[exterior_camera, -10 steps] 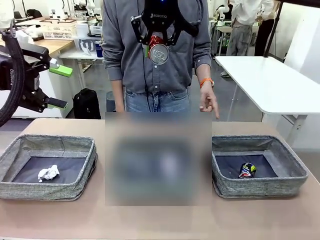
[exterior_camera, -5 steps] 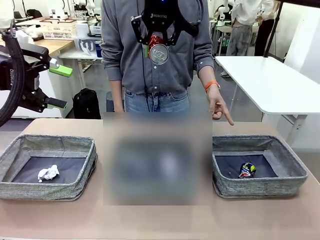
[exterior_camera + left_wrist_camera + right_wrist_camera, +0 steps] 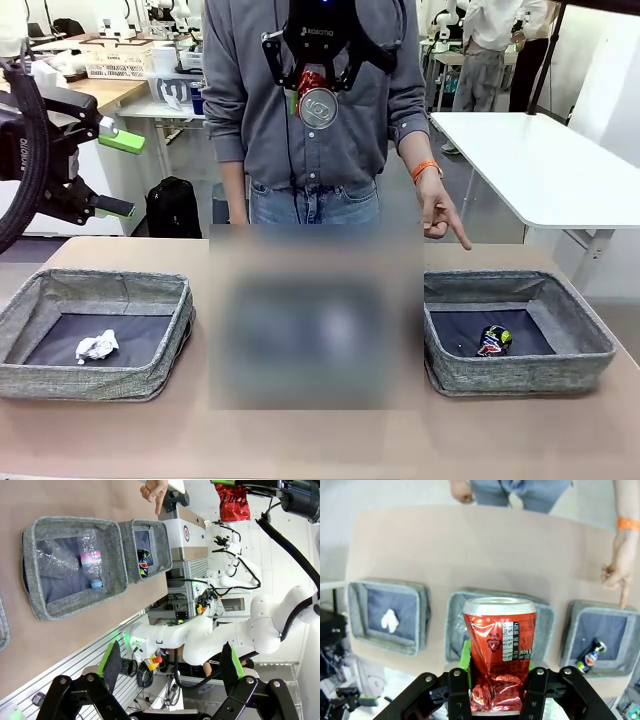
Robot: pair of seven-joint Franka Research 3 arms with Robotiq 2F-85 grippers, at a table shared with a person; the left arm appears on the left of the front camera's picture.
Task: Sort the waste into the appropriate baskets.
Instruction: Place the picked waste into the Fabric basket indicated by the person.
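The right gripper [image 3: 496, 692] pinches the crushed red can [image 3: 499, 652] high over the table, above the middle basket [image 3: 546, 617]. The person's hand [image 3: 615, 575] points at the basket [image 3: 580, 611] at three o'clock, holding a dark can [image 3: 588, 657]; releasing here would missort it. The left gripper [image 3: 169, 666] hangs spread and empty

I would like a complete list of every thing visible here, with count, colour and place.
baskets: three, grey, in a row on the table
tissue: one, white, left basket
plastic cup: one, clear, middle basket
water bottle: one, clear, pinkish label, middle basket
drink can: one, dark, right basket
crushed can: one, red, held high
person's hand: one, pointing at right basket
left gripper: open, raised
right gripper: shut on crushed can
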